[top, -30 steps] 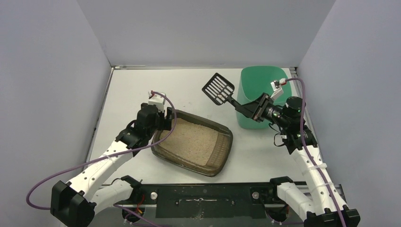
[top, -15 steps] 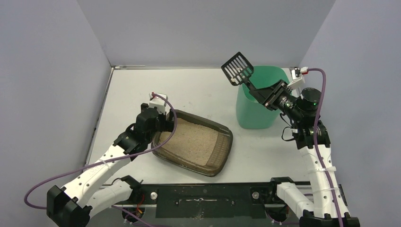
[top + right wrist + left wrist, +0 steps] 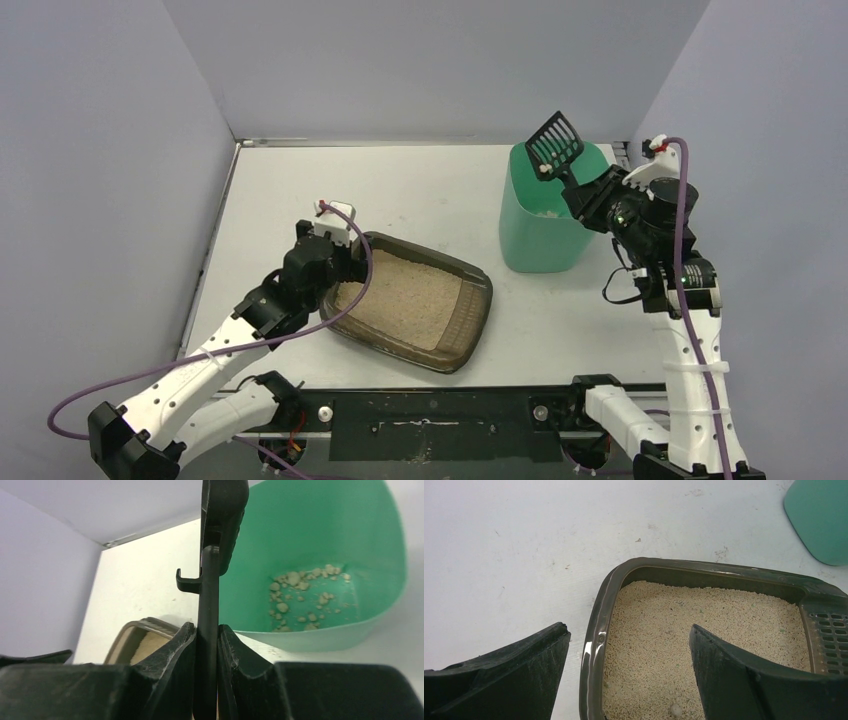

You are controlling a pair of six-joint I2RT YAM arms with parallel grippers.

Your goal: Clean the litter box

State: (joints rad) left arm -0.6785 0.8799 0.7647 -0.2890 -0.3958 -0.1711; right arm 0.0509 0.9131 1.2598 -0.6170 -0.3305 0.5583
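The shallow dark grey plastic litter box [image 3: 481,297] holding beige sand lies on the white table [image 3: 300,190]. At the box's left rim, the left gripper [image 3: 340,262] is spread wide. Right of the box and farther back stands a tall mint-green plastic bin [image 3: 540,245]. Up there the right gripper [image 3: 585,195] pinches a black slotted plastic scoop [image 3: 555,142].

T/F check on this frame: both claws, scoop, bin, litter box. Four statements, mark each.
1. The right claw is shut on the scoop handle. True.
2. The left claw clamps the litter box rim. False: it is open, with one finger on each side of the rim.
3. The green bin is empty. False: clumps lie on its bottom.
4. The litter box holds beige granules. True.
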